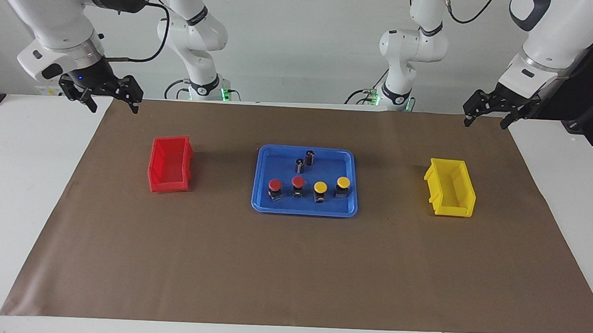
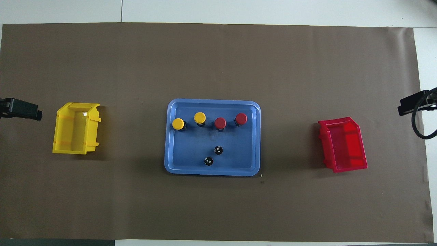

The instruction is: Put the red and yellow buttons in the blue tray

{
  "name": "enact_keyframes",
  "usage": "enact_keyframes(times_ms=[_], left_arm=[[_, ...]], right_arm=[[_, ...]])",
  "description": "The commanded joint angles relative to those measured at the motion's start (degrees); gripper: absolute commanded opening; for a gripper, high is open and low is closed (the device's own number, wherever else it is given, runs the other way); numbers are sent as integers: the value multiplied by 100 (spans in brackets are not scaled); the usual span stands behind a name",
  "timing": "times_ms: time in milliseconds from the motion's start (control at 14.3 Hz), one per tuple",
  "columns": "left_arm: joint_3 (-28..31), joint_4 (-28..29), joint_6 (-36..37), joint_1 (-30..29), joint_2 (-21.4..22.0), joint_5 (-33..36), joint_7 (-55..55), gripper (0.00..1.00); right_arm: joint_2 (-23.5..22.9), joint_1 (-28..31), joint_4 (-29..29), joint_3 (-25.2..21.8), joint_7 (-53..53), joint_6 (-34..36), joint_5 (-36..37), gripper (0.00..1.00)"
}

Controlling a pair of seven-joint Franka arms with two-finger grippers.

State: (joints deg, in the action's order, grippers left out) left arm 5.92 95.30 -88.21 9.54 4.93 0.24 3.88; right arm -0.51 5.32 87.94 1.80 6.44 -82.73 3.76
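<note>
The brown mat (image 1: 292, 266) covers the table and carries everything. At its centre lies the blue tray (image 1: 261, 205), the largest container. A red bin (image 1: 170, 164) sits toward the right arm's end and a yellow bin (image 1: 450, 194) toward the left arm's end, each well apart from the tray and apparently empty.

All four task items already stand upright in the tray, in a row along the side farther from the robots: two red buttons (image 1: 275, 185) (image 1: 298, 181) and two yellow buttons (image 1: 320, 187) (image 1: 344, 182). Two dark cylinders (image 1: 310, 157) (image 1: 300, 165) stand in the tray nearer to the robots.

The right gripper (image 1: 113, 100) hangs over the mat's edge at its own end, fingers spread, holding nothing. The left gripper (image 1: 488, 115) hangs over the mat's edge at its end, also spread and empty.

Judgement: placement appears complete; the step in hand is standing clear.

Procedure:
1. Keep both grippers raised and outboard of the bins.
2. Do not pass a gripper low over the tray; the buttons are tall on narrow bases and likely tip if brushed.
3. Confirm that each cap stands inside the rim, none leaning on it.
4. Leave the cylinders undisturbed.
</note>
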Motion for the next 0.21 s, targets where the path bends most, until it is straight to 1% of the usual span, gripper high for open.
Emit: enact_keyframes(times_ms=[0,140], left_arm=[[32,-196,-30,30,-97,-138,95,100],[32,-205,-29,30,-106,-165,95,100]], right_arm=[[86,57,109,14,156,-94,-33,100],[86,57,109,14,156,-94,-33,100]])
